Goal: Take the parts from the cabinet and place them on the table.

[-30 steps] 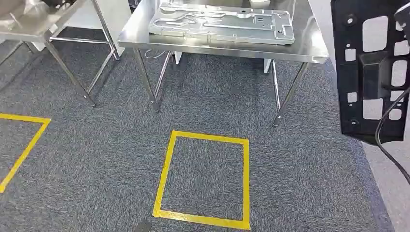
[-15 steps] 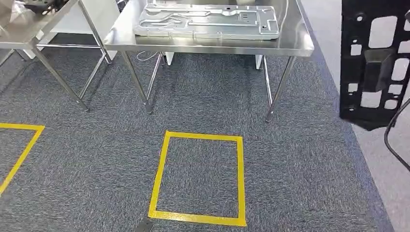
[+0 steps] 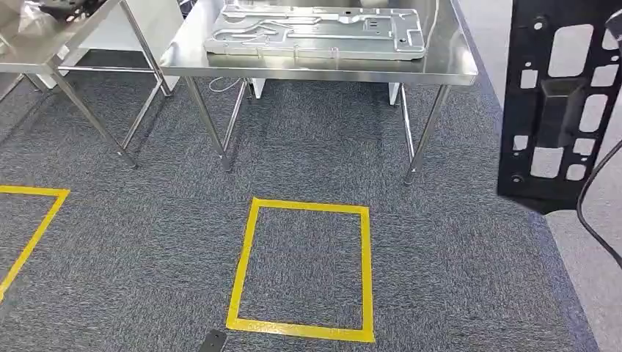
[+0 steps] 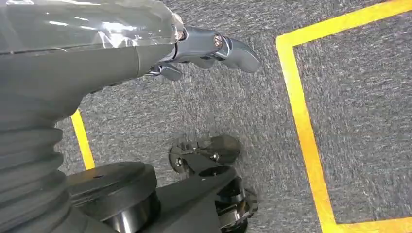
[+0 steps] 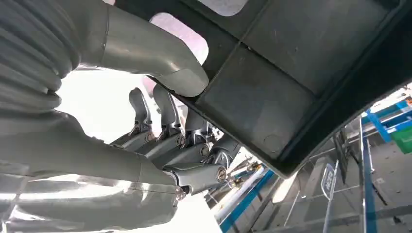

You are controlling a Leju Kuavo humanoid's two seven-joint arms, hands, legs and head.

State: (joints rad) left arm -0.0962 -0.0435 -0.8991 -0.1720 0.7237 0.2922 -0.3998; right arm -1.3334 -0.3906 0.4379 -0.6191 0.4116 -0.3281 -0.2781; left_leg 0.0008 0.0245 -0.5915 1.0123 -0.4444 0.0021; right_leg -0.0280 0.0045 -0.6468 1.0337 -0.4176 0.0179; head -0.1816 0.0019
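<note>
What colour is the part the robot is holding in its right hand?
Black, a flat panel with cut-out holes, gripped by the right hand; clearest in the head view.

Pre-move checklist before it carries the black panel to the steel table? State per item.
1. Right hand grips the black panel: ok; thumb on one face, fingers on the other.
2. Panel upright and off the floor in the head view: ok.
3. Left hand holds nothing, hangs over the carpet: ok.
4. Carpet between the yellow tape square and the steel table free of obstacles: ok.
5. Free spot on the table: cannot tell; a silver metal plate covers most of the visible top.
6. Black cable beside the panel not snagged: cannot tell.
</note>
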